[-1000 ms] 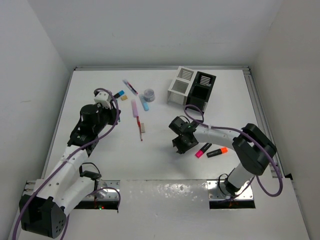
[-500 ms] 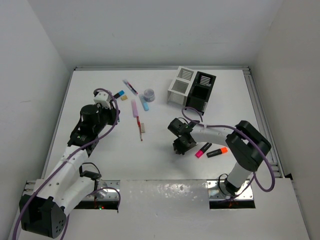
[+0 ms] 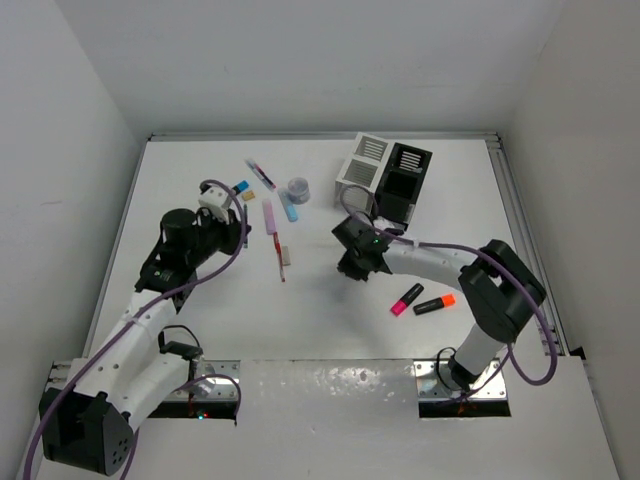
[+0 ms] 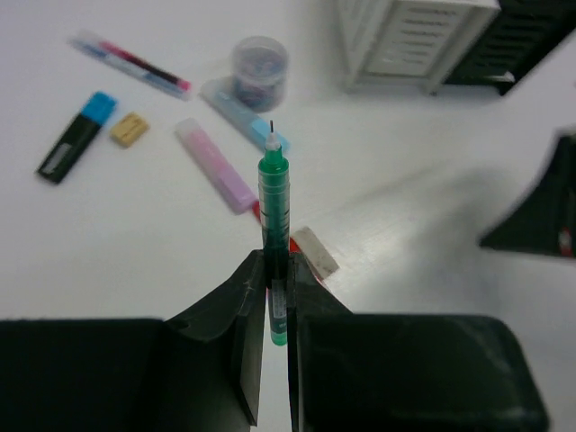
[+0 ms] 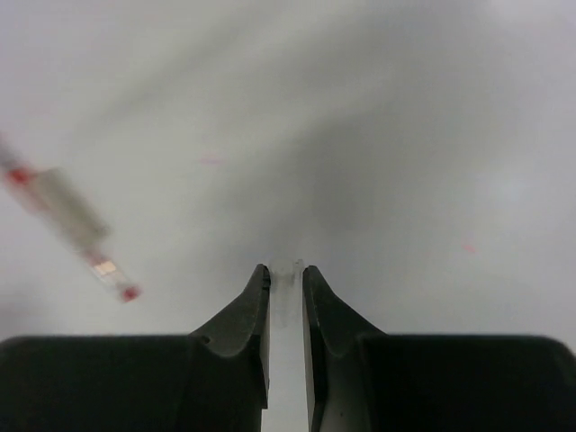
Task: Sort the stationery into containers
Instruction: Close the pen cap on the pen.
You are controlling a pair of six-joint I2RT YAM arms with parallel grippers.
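Note:
My left gripper (image 4: 275, 270) is shut on a thin green pen (image 4: 275, 202) that points forward, above the table left of centre (image 3: 240, 232). My right gripper (image 5: 286, 281) hovers mid-table (image 3: 349, 268), its jaws nearly together on a small whitish piece (image 5: 287, 274) at the tips. The white bin (image 3: 362, 170) and the black bin (image 3: 403, 180) stand joined at the back right. On the table lie a red pen (image 3: 277, 250), a beige eraser (image 3: 287, 255), a pink stick (image 3: 268, 216), a blue stick (image 3: 289, 207) and a greyish round piece (image 3: 298, 187).
A blue-ended highlighter (image 3: 238, 187), a small tan block (image 4: 130, 130) and a pale pen (image 3: 262, 175) lie at the back left. Pink (image 3: 406, 299) and orange (image 3: 434, 304) highlighters rest right of my right gripper. Walls enclose the table on three sides.
The right gripper's jaws have closed in, and it has lifted and moved back-left from beside the pink highlighter. The left gripper has shifted slightly right with the green pen.

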